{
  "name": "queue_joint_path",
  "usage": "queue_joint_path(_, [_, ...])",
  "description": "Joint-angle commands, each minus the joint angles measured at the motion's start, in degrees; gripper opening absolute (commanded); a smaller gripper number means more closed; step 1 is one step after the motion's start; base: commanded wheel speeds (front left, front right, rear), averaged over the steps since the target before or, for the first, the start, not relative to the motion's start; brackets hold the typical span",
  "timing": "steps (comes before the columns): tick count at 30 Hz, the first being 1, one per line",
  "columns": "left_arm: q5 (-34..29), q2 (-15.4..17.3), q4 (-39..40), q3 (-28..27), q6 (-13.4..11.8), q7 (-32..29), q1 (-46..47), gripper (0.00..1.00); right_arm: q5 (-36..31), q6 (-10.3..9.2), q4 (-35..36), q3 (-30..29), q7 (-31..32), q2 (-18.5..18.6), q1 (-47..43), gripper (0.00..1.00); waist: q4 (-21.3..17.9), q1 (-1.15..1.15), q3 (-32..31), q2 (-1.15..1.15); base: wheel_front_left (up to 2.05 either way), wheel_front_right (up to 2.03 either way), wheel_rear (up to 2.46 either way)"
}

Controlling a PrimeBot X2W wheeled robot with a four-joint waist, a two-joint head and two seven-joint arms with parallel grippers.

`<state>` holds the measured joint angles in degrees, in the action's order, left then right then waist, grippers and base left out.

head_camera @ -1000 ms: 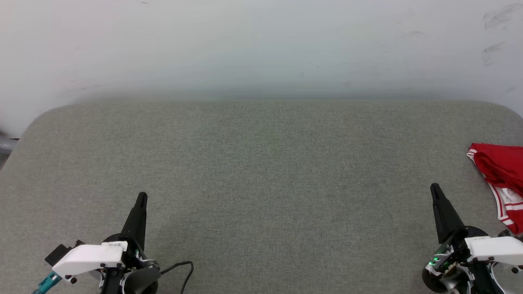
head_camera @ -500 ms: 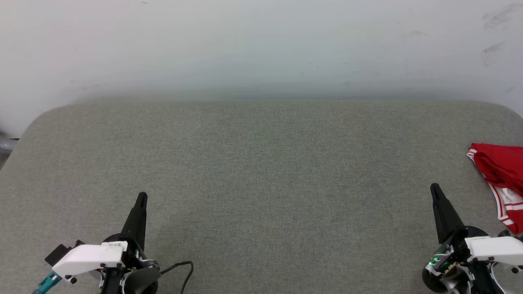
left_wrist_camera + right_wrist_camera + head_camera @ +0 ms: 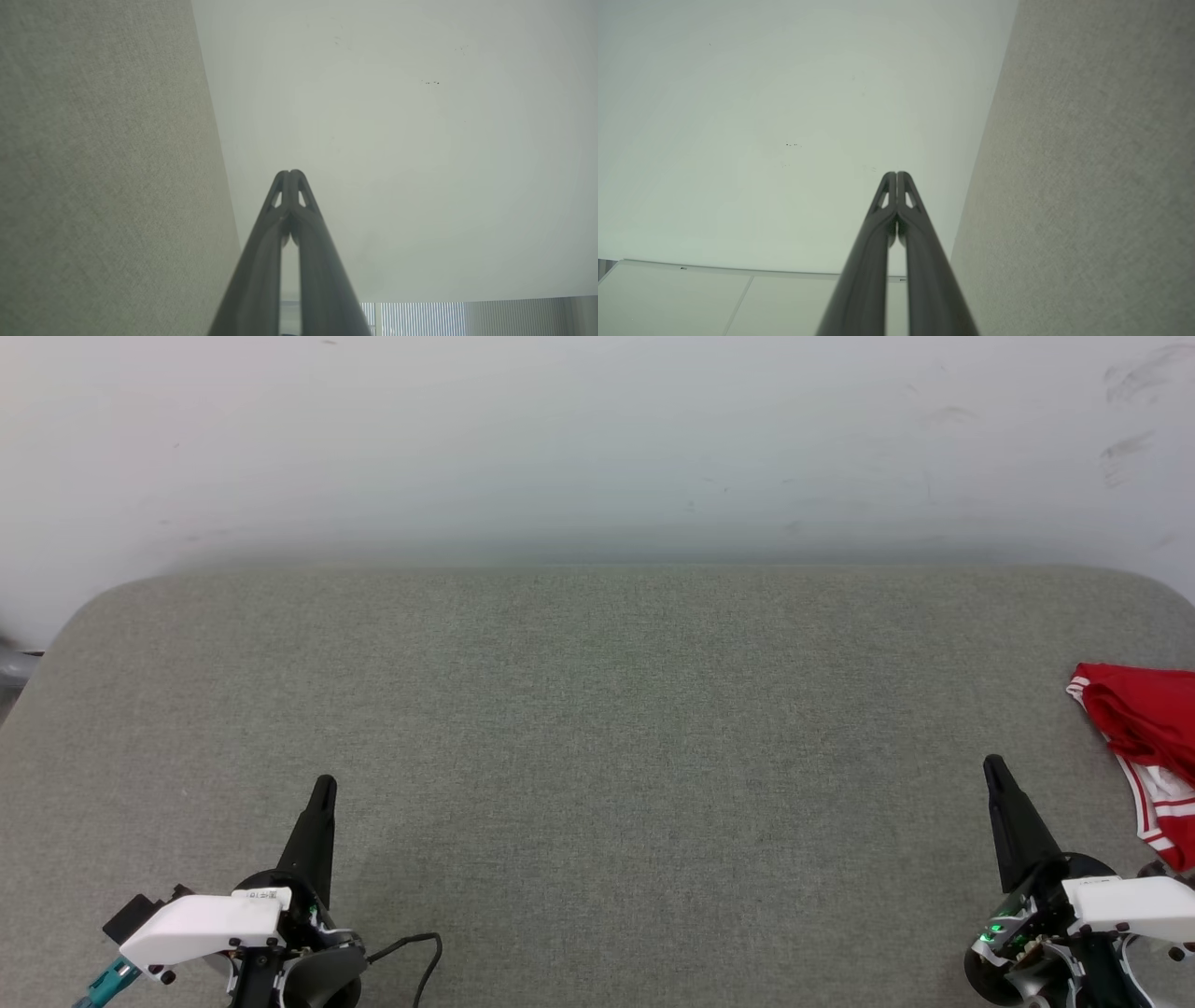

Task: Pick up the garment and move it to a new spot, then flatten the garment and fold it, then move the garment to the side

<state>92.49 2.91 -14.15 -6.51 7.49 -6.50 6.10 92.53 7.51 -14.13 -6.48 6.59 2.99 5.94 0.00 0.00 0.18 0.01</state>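
Red shirt [image 3: 1146, 719] bunched at frame's right edge, near my right gripper [image 3: 992, 768], not touching. Left gripper [image 3: 324, 787] lower left, well apart. Both jaws together, empty.

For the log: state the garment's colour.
Red garment with white-and-red striped trim; head view shows it best.

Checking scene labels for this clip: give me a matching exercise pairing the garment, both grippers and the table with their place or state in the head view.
1 garment
2 left gripper
3 right gripper
4 table

A grey fabric, spans the view
B shut, lower left
C bunched, at the right edge
D shut, lower right

Pairs: 1-C, 2-B, 3-D, 4-A
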Motion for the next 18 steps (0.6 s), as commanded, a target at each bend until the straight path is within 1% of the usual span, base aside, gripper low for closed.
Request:
queue_joint_path(1, [-0.2, -0.1, 0.0, -0.2, 0.0, -0.2, 0.4, 0.00, -0.3, -0.04, -0.1, 0.0, 0.1, -0.2, 0.8, 0.00, 0.0, 0.00, 0.0, -0.01, 0.00, 0.00, 0.00])
queue_joint_path(18, [-0.2, -0.1, 0.0, -0.2, 0.0, -0.3, 0.4, 0.00, -0.3, -0.04, -0.1, 0.0, 0.1, -0.2, 0.8, 0.00, 0.0, 0.00, 0.0, -0.01, 0.00, 0.00, 0.00])
